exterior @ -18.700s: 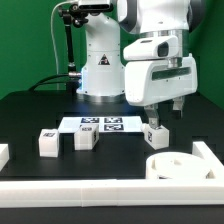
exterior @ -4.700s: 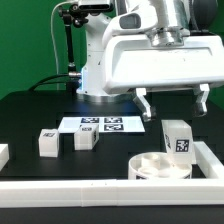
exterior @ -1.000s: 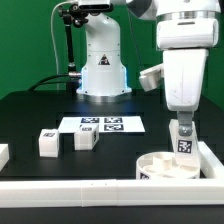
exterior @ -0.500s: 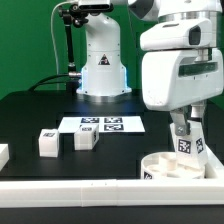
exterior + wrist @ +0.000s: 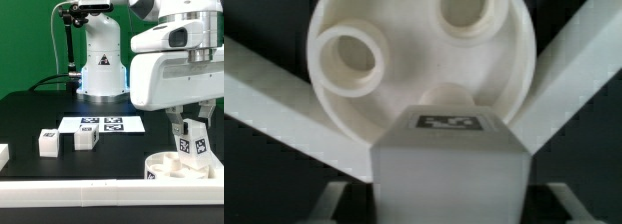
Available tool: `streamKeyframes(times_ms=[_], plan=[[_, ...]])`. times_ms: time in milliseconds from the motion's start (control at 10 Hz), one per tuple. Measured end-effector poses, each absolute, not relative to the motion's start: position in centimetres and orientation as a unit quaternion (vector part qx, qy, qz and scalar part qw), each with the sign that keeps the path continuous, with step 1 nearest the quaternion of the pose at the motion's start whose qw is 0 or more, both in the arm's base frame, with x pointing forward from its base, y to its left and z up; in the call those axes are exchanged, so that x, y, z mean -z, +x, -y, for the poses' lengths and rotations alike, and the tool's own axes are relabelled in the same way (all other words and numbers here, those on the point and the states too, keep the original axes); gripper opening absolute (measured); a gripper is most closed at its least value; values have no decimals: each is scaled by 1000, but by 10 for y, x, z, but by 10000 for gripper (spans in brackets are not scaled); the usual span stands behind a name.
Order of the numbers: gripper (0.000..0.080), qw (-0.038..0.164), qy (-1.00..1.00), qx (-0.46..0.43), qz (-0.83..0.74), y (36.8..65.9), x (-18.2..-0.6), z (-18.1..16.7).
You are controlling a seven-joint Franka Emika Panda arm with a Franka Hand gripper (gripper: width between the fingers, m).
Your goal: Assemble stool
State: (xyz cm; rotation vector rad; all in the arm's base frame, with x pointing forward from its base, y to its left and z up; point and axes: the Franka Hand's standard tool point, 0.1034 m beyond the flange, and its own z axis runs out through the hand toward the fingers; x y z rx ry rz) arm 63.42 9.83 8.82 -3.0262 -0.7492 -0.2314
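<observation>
The gripper (image 5: 188, 128) has its fingers closed on a leg (image 5: 190, 143), standing in a hole of the seat (image 5: 165, 168) in the bench's front corner at the exterior view's right. The leg looks slightly tilted. If it is screwed in at a tilt, it could jam or shove the loose seat aside.

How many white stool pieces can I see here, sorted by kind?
Legs: 3 (loose leg, second loose leg, held leg in the gripper)
Seat disc: 1
Total: 4
Not counted: cut-off white piece at the exterior view's left edge, too little of it shows to tell its kind.
</observation>
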Motion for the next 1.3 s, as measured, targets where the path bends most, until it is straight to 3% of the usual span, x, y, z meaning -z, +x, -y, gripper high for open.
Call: streamKeyframes(times_ms=[400, 600, 1300], plan=[[346, 42, -996, 66, 35, 630, -87, -114], [346, 43, -997, 64, -29, 631, -87, -114], [346, 79, -959, 45, -267, 632, -87, -110]])
